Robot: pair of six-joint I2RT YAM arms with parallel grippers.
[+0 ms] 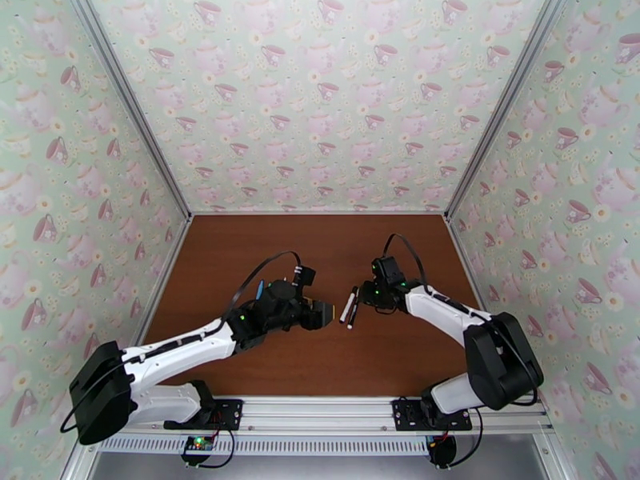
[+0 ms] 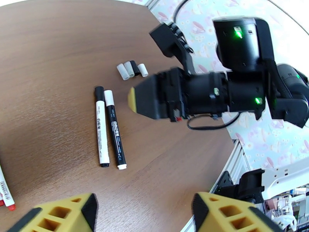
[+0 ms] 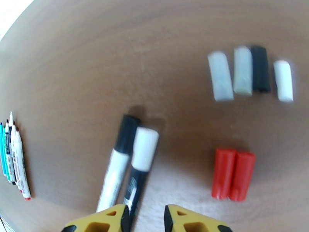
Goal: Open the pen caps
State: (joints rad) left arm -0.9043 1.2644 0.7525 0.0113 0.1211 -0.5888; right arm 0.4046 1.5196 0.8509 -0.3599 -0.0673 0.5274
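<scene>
1. Left end effector (image 2: 145, 217): yellow fingers (image 2: 61, 213) spread wide with nothing between them, hanging over bare desk.
2. Right end effector (image 3: 146, 221): fingers drawn near each other with a slim gap and nothing pinched. It sits just beside the capped ends of two pens.
3. In the top view the two end effectors face each other mid-desk, with the two pens between them.
4. The pens lie side by side, touching. The white pen (image 3: 114, 174) wears a fitted black cap (image 3: 126, 134); the black pen (image 3: 135, 186) wears a fitted white cap (image 3: 145, 153). Both caps are on.
5. Two red caps (image 3: 224, 173) lie flat and touching, near the pens on the right in the right wrist view. They are stubby plain cylinders.
6. Four loose caps (image 3: 243, 70) lie in a row farther out: two pale grey, one black, one white. The image is blurred here.
7. A bundle of pens (image 3: 13, 159) lies well apart at the left edge of that view, with teal and white barrels. They are too small to tell whether capped.
8. Desk (image 1: 240, 250): brown wood grain.
9. Walls (image 1: 320, 98): pale wallpaper with pink teacups and teapots, and metal posts in the corners. A metal rail (image 1: 320, 410) at the near edge carries both arm bases.
</scene>
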